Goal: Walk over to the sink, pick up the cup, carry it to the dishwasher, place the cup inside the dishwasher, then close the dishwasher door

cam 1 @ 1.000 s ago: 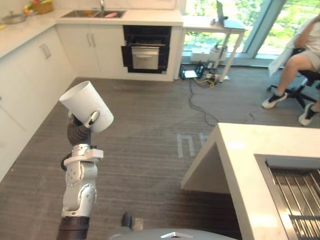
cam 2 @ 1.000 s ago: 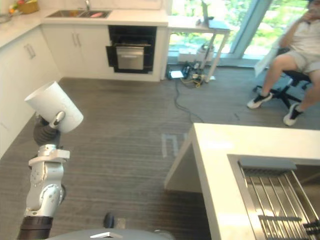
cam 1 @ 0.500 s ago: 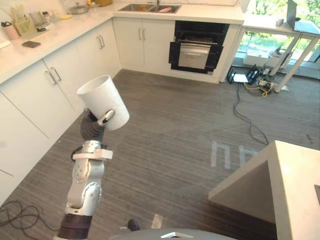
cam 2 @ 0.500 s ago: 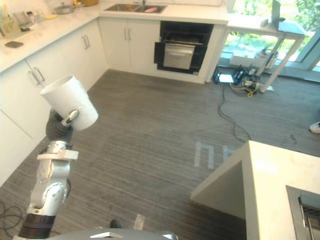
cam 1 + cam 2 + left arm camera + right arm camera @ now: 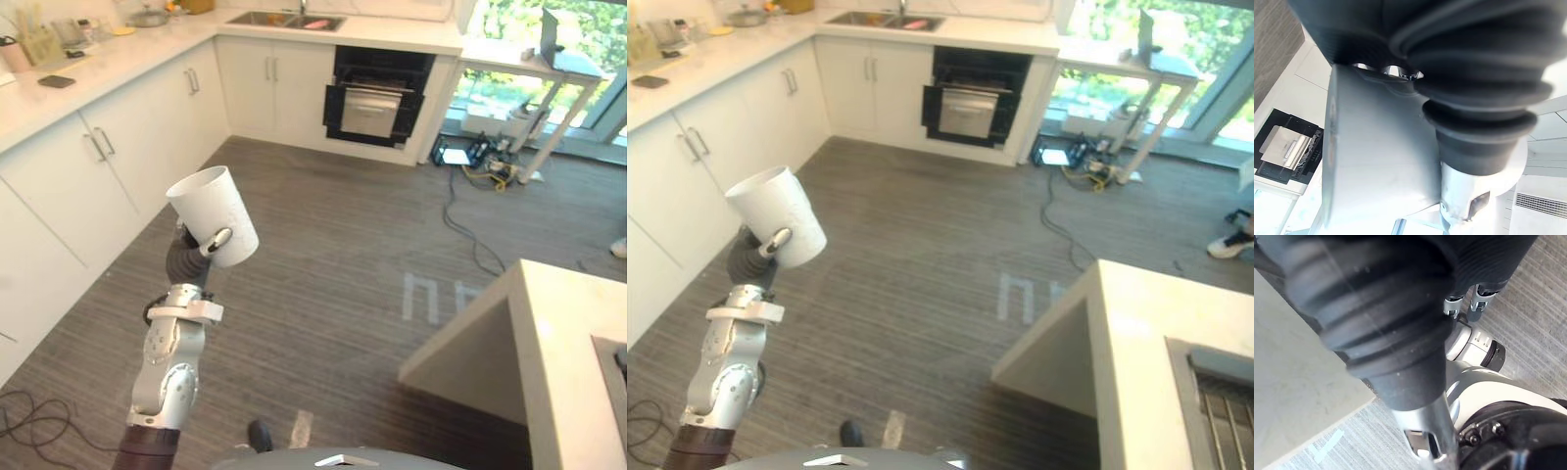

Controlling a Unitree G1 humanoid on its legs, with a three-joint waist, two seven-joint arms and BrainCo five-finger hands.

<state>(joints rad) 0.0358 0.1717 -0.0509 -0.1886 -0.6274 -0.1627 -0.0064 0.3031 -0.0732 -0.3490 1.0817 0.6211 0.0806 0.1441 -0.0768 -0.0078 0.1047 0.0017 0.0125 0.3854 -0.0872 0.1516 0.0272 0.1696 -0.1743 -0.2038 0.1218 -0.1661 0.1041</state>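
Left eye view: cup (image 5: 214, 215) aloft, tilted
Left hand (image 5: 217, 238) clamped round it; far sink (image 5: 257, 18) holds something pink (image 5: 313, 23)

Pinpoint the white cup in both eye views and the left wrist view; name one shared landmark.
Left eye view: cup left of centre, in the left hand.
Right eye view: cup further left.
Left wrist view: cup against the hand's dark cover.
Shared landmark: black dishwasher.

- cup (image 5: 213, 215): plain white
- left hand (image 5: 217, 238): silver, dark ribbed cover
- floor (image 5: 343, 245): grey-brown, fine stripes
- cabinets (image 5: 69, 186): plain white
- dishwasher (image 5: 377, 98): black frame, silver-grey front
- island counter (image 5: 563, 333): pale cream
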